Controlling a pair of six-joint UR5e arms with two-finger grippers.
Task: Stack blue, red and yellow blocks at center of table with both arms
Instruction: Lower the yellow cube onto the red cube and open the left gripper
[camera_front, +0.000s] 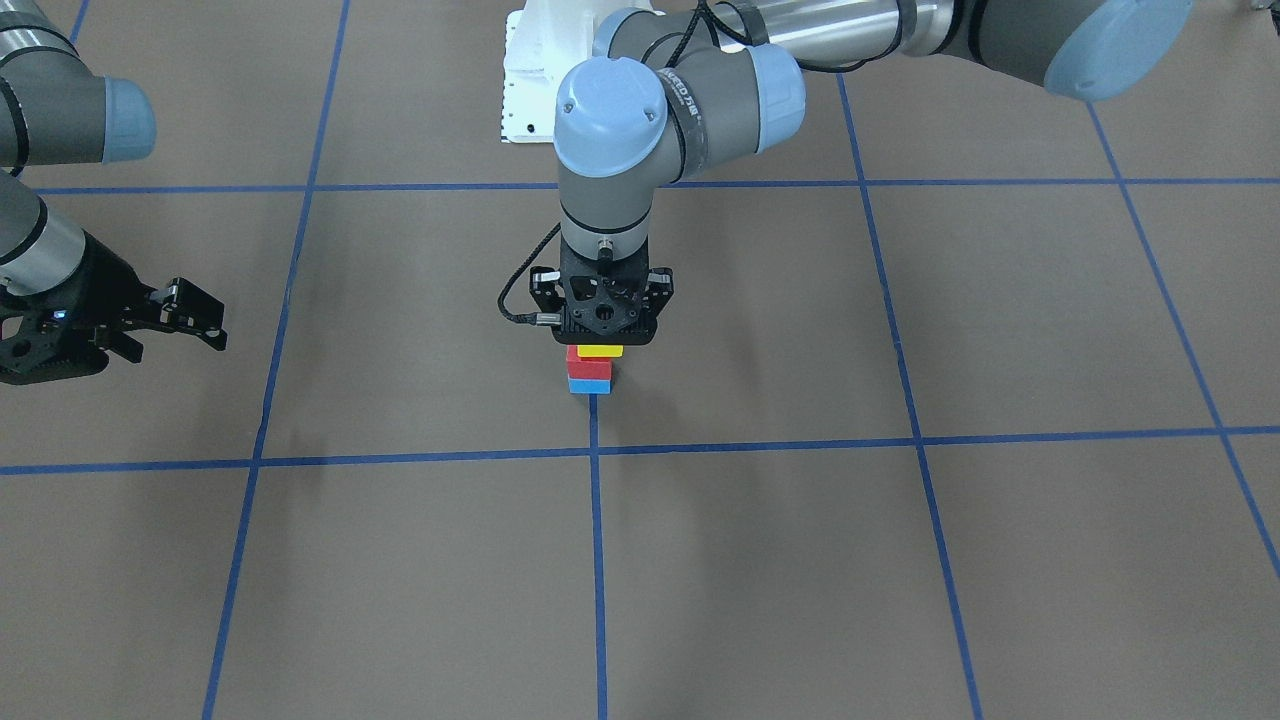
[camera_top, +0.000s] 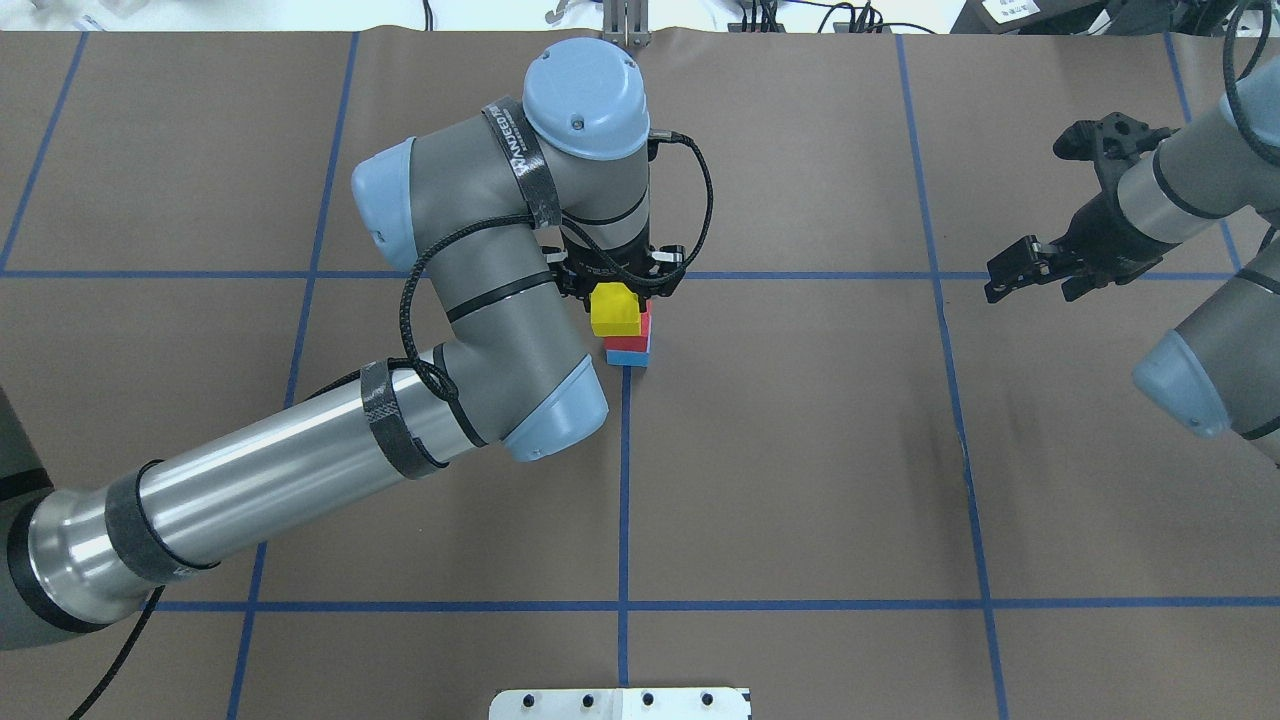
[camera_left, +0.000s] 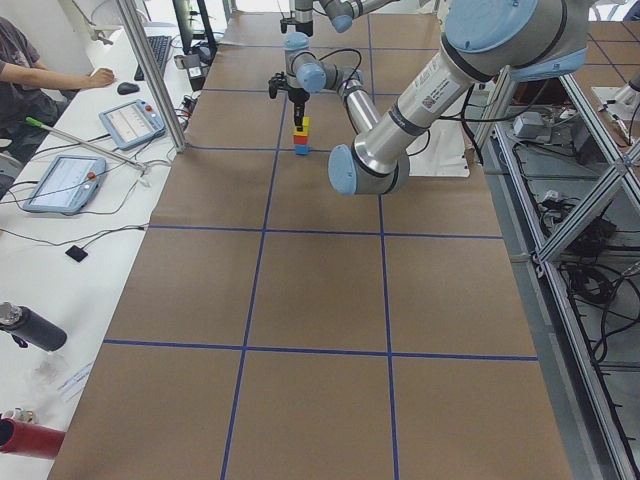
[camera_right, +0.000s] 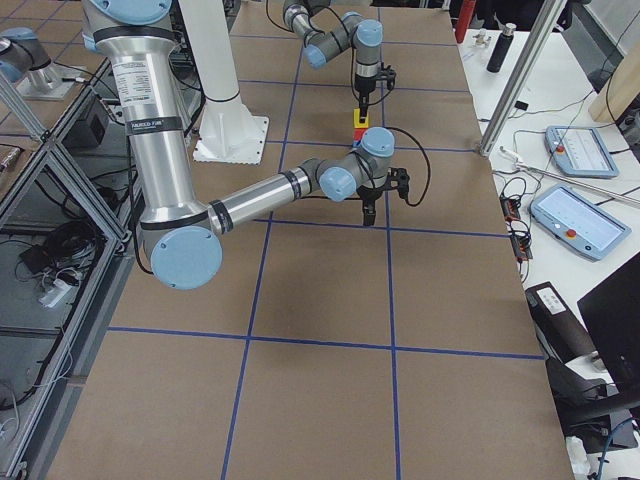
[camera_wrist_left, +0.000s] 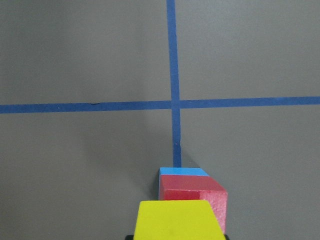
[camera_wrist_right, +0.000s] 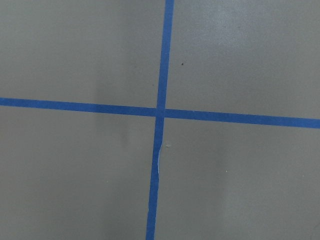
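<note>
Three-block stack at the middle of the table (camera_top: 800, 450), under the left gripper (camera_top: 618, 300).
Blue block (camera_front: 589, 386) at the bottom, red block (camera_front: 588, 366) on it, yellow block (camera_top: 614, 312) on top. Left gripper pointing straight down, jaws clamped on the yellow block. Right gripper (camera_top: 1010, 270) well in from the table's edges, well apart from the stack, jaws apart.

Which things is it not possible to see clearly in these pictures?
Left gripper fingers: hidden under its own body in front and overhead views; grip on yellow block unclear.
Yellow block's underside: cut off by left wrist view's bottom edge; contact with red block unclear.
Blue block: mostly covered by red block, wrist view.
</note>
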